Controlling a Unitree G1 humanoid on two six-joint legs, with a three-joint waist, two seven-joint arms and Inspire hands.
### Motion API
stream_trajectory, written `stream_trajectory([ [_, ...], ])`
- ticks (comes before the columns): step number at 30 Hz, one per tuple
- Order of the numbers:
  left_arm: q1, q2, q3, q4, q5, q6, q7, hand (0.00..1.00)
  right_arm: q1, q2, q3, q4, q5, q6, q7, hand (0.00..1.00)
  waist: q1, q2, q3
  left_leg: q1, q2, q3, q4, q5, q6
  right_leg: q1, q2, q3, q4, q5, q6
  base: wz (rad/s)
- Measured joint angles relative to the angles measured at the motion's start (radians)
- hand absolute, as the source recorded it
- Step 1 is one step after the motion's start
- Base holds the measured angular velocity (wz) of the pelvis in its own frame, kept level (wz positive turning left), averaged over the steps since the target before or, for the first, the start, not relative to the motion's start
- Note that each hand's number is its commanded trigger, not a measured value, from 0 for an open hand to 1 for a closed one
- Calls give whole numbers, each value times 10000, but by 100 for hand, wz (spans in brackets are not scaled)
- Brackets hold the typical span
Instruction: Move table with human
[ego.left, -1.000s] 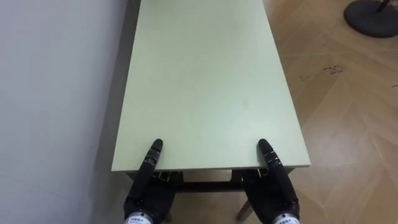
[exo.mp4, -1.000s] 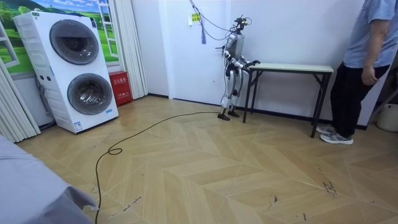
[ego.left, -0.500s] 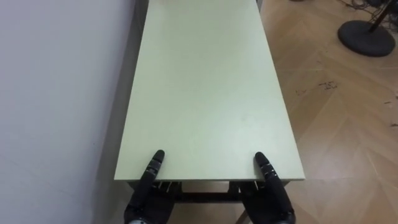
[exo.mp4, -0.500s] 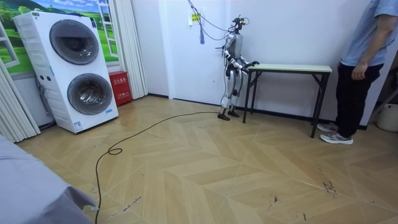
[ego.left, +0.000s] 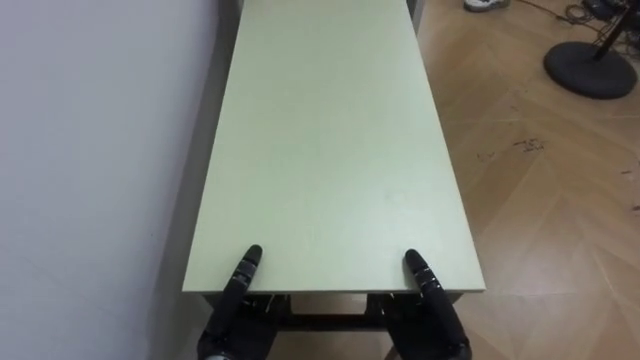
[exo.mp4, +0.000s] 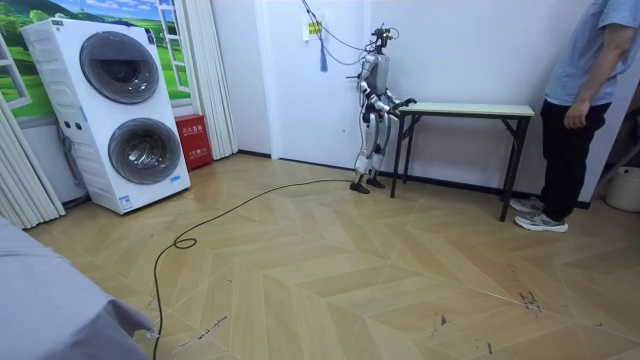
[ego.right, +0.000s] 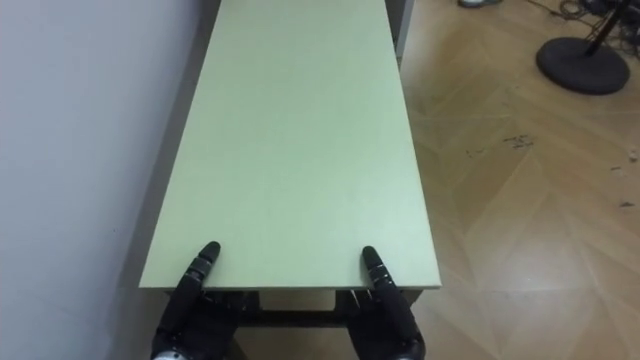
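Both hands at the near end of the table, person at the far end.
The pale green table (ego.left: 330, 130) stands on its legs on the wood floor (ego.left: 540, 210), its long left edge along the white wall (ego.left: 100, 150) and its length running away from the robot. The left hand (ego.left: 238, 285) and right hand (ego.left: 430, 290) each reach up from below the near edge, one by each near corner, with a dark tip lying on the tabletop. The rest of each hand is under the edge, so grip state cannot be determined. In the room view the person (exo.mp4: 580, 110) stands just beside the far end, arm hanging, not touching the table. The red box (exo.mp4: 190, 140) beside the stacked washer units (exo.mp4: 120, 110) carries white characters, too small to read.
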Motion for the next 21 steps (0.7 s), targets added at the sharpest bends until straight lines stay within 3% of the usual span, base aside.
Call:
stream_trajectory([
  [1,-26,3,18,125,96,0,-128,0,-18,8,-19,86,-90,23,96,0,0,22,-14,-1,9,-1,2,-1,-8,0,9,-1,1,0,0,0],
  [3,-207,174,22,791,1342,-83,-610,0,-94,-39,-35,385,-812,59,423,0,1,0,-5,17,22,-11,5,-23,-48,19,33,-1,-12,-20,-35,-4],
  [6,-536,161,162,1596,2052,-84,-974,0,-250,-30,-73,992,-1406,182,595,0,4,-39,-25,150,41,-56,23,-52,-90,219,72,-1,-135,0,-67,3],
  [10,-662,160,231,2008,2316,-67,-1249,0,-279,-41,-98,1186,-1448,292,635,0,-2,-83,-27,183,56,-79,54,-78,-118,296,99,-10,-178,2,-71,0],
  [15,-714,149,453,2482,2414,-56,-1735,0,-336,-36,-128,1630,-1478,620,974,0,0,-116,-132,206,121,-79,62,-108,-170,331,160,-31,-177,24,-107,0],
  [21,-824,151,593,3032,2651,-55,-2167,0,-588,-80,-177,2414,-1659,723,1497,0,-1,-53,-155,349,155,-81,-7,-119,-189,442,178,-37,-206,25,-109,0],
])
